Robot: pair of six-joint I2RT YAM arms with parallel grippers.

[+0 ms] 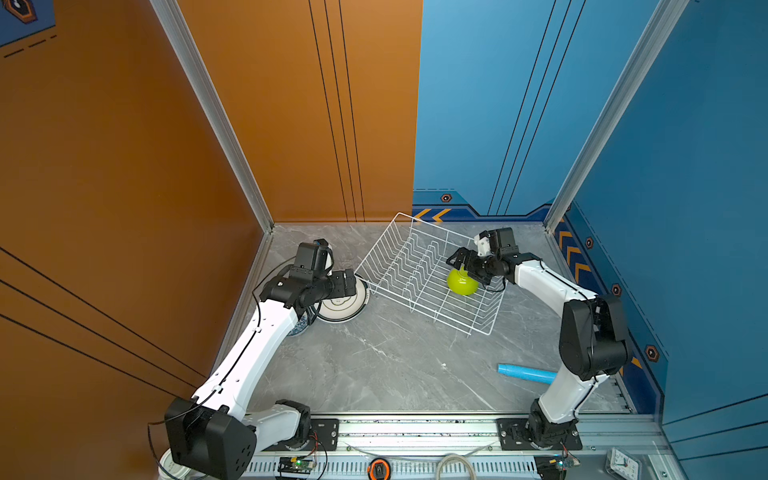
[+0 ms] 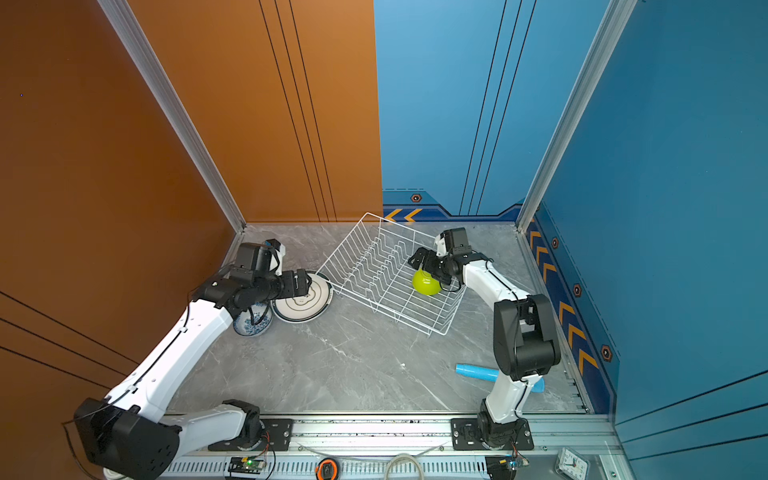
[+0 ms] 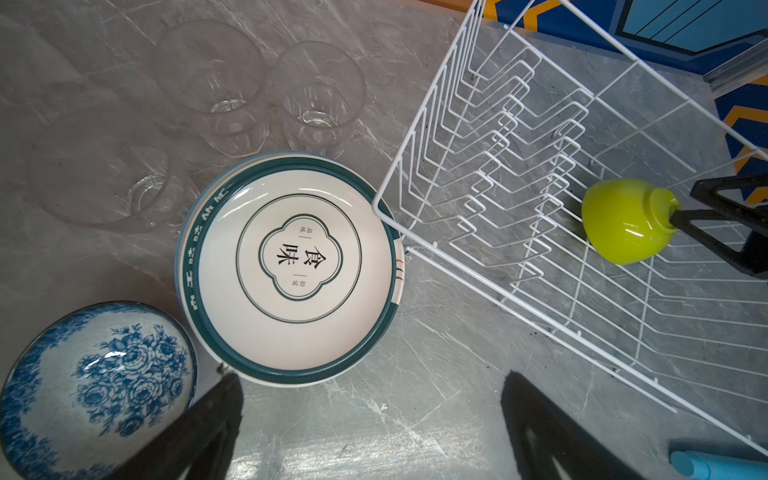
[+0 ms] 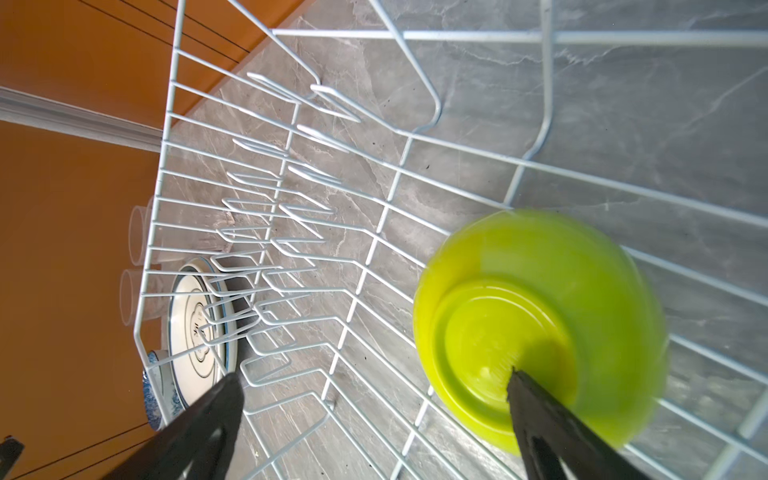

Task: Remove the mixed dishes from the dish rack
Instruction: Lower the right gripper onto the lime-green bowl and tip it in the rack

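Observation:
The white wire dish rack [image 1: 428,274] [image 2: 390,274] stands at the back middle of the table. Only the lime-green bowl [image 1: 462,282] [image 4: 540,324] is in it, upside down at its right end and blurred in the right wrist view. My right gripper [image 1: 457,262] [image 4: 374,376] hangs open over it, one fingertip [image 4: 523,386] at the bowl's foot. My left gripper [image 1: 349,286] [image 3: 371,378] is open above bare table beside the dark-rimmed plate stack [image 3: 291,266]. On the table next to it are a white-and-blue bowl [image 3: 95,386] and three glass cups [image 3: 216,83].
A light blue tube [image 1: 525,372] [image 2: 476,371] lies on the table at the front right, partly behind the right arm. The rack's corner wire [image 3: 378,208] overlaps the plate's rim. Orange and blue walls close the back and sides. A small clock [image 1: 622,461] sits on the front rail.

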